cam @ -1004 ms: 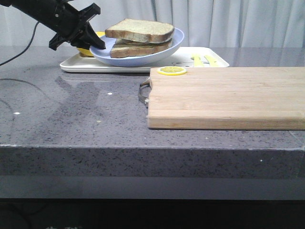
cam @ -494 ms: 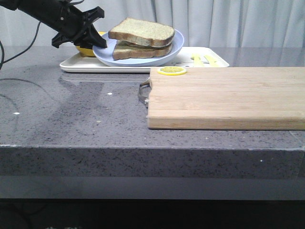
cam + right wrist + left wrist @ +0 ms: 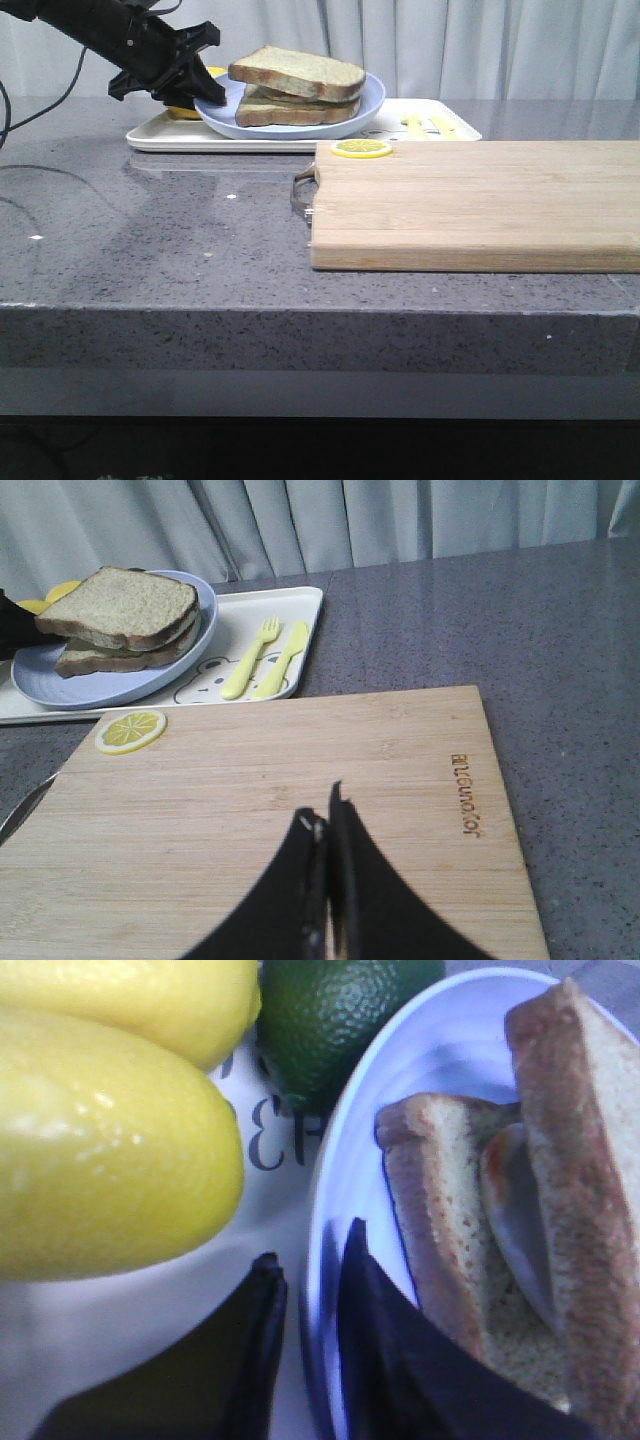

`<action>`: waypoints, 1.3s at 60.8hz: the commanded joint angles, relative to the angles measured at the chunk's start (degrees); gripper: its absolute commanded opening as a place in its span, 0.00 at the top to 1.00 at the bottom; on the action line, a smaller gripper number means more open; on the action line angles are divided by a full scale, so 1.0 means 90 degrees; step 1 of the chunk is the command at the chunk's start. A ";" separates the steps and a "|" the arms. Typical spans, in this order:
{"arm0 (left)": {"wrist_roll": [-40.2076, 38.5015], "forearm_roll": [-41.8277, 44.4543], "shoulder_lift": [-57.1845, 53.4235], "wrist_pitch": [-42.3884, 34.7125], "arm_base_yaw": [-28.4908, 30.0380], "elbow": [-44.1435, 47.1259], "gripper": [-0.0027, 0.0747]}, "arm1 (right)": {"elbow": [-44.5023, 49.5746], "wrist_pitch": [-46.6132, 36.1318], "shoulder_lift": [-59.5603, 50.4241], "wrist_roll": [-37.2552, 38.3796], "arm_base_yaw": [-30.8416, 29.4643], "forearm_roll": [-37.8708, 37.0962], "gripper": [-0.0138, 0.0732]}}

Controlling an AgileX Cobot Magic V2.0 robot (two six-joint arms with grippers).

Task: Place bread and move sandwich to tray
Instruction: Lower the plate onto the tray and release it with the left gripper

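Since a second ago your left gripper (image 3: 208, 88) has lowered the blue plate (image 3: 372, 100) closer to the tray (image 3: 150, 133), but it is still tilted. You have that claw opening around the plate's rim, one finger (image 3: 390, 1360) inside the plate and the other outside, beside the lemons (image 3: 110, 1160) and a lime (image 3: 335, 1010). Your sandwich (image 3: 298, 85) lies on the plate, its top slice sitting askew over the lower one. Your right gripper (image 3: 326, 825) hangs over the cutting board (image 3: 480, 205), fingers pressed together and holding nothing, well apart from the lemon slice (image 3: 131, 730).
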 commanded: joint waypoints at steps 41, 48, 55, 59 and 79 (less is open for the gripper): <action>0.0200 -0.0217 -0.0513 0.0115 0.0008 -0.0307 0.38 | -0.0177 -0.0533 0.0021 -0.0040 -0.0022 0.0042 0.92; 0.0200 -0.0217 -0.0513 0.0234 0.0125 -0.0733 0.39 | -0.0177 -0.0533 0.0021 -0.0040 -0.0022 0.0042 0.92; 0.0200 -0.0217 -0.0513 0.0473 0.0246 -0.1263 0.52 | -0.0177 -0.0533 0.0021 -0.0040 -0.0022 0.0042 0.92; 0.0200 -0.0217 -0.0513 0.0611 0.0259 -0.1471 0.63 | -0.0177 -0.0533 0.0021 -0.0040 -0.0022 0.0042 0.92; 0.0181 -0.0217 -0.0522 0.1427 0.0287 -0.1817 0.99 | -0.0177 -0.0527 0.0021 -0.0040 -0.0022 0.0042 0.92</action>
